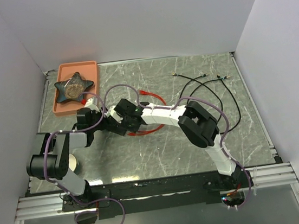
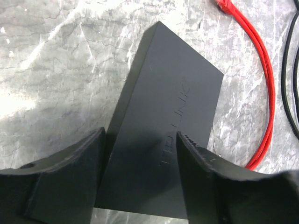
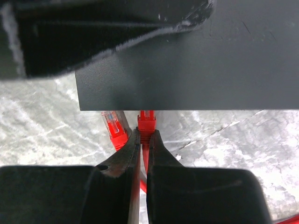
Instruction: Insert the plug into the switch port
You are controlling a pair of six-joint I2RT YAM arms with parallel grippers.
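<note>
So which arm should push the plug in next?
Right. The right gripper pinches the red plug at the edge of the switch, while the left gripper is open at the switch.

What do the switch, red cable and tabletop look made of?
switch: matte black molded plastic, likely; embossed logo, no glare.
red cable: smooth rubbery jacket, likely PVC; curves freely.
tabletop: glossy grey marble-pattern surface with reflections; stone or laminate, can't tell.

Right wrist view: the plug (image 3: pixel 146 122) tip meets the switch (image 3: pixel 196 70) edge, perhaps entering a socket; sockets unseen. Overhead, the arms (image 1: pixel 161 115) cover the switch. Left wrist view crops one end of the red cable (image 2: pixel 270 93).
</note>
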